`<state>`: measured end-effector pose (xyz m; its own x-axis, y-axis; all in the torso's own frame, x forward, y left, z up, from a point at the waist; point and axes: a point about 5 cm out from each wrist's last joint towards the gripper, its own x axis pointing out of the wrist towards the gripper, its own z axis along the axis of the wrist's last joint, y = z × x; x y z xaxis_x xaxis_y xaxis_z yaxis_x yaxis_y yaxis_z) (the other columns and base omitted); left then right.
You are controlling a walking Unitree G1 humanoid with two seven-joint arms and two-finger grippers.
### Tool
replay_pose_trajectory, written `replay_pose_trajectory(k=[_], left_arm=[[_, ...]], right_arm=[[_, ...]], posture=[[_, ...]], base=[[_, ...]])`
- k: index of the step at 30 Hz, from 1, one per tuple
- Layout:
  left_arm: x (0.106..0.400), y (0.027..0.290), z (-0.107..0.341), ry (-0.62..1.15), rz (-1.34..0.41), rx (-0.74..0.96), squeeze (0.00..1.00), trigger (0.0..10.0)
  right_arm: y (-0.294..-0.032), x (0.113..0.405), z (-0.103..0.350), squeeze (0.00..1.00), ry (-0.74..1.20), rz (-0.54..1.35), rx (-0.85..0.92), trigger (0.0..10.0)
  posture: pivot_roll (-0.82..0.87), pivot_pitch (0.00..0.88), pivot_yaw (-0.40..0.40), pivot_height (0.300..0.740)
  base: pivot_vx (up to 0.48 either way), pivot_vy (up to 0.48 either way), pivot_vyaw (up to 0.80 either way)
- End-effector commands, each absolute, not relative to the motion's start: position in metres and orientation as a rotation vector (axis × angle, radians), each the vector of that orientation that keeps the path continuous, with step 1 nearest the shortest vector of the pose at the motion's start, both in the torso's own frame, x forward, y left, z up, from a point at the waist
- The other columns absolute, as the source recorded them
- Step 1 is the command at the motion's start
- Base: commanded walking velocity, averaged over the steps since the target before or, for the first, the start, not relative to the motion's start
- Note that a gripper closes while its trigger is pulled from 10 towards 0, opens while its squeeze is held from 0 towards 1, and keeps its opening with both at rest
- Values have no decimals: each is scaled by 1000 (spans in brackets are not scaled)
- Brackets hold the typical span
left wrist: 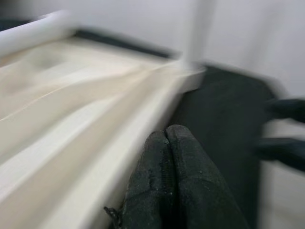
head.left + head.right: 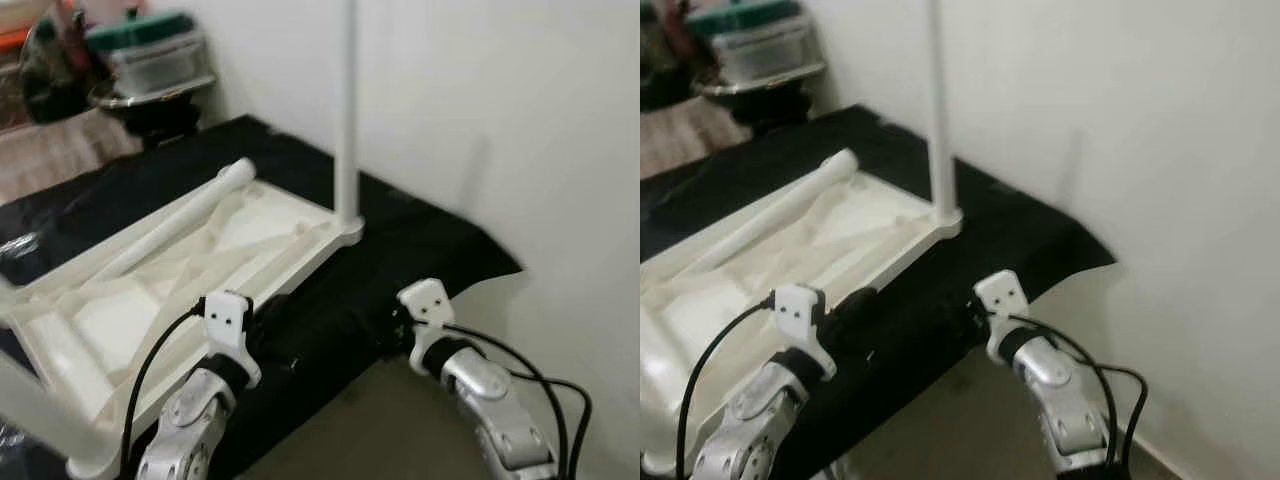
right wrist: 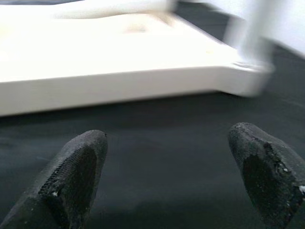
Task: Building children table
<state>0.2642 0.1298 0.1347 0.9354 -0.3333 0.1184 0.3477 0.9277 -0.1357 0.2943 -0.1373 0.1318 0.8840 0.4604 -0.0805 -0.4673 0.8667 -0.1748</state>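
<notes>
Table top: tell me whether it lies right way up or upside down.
Upside down. The table top lies on the black cloth with its ribbed underside up; one leg stands upward from its corner, and another leg lies loose across it.

My head cameras look down over the upturned tabletop (image 2: pixel 200 270) on the black cloth (image 2: pixel 420 250). Both my wrist cameras sit low and close, facing its edge; all views share its upright leg (image 2: pixel 347 110).

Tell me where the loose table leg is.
The loose leg lies across the upturned tabletop on the black cloth, left of the upright leg.
</notes>
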Motion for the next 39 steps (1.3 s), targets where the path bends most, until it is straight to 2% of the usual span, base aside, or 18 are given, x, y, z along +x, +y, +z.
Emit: replay_pose_trajectory(k=[1,8,11,26,39], left_arm=[[264,130,134,-88,-350,-144,0,10000],[265,128,135,-90,-362,-136,0,10000],[264,126,136,-92,-386,-122,0,10000],[264,126,135,-92,-384,-134,0,10000],[265,128,135,-89,-372,-136,0,10000]], right_arm=[[-135,294,130,0,44,502,-189,10000],[-135,294,131,0,42,503,-189,10000],[-136,294,131,0,38,498,-185,10000],[-136,294,132,0,38,501,-189,10000],[-131,292,132,0,35,558,-244,10000]], posture=[[-74,134,18,740],[-74,135,15,740],[-74,136,14,740],[-78,136,14,740],[-76,137,24,740]], base=[[0,0,800],[0,0,800],[0,-469,800],[0,-449,0],[0,0,800]])
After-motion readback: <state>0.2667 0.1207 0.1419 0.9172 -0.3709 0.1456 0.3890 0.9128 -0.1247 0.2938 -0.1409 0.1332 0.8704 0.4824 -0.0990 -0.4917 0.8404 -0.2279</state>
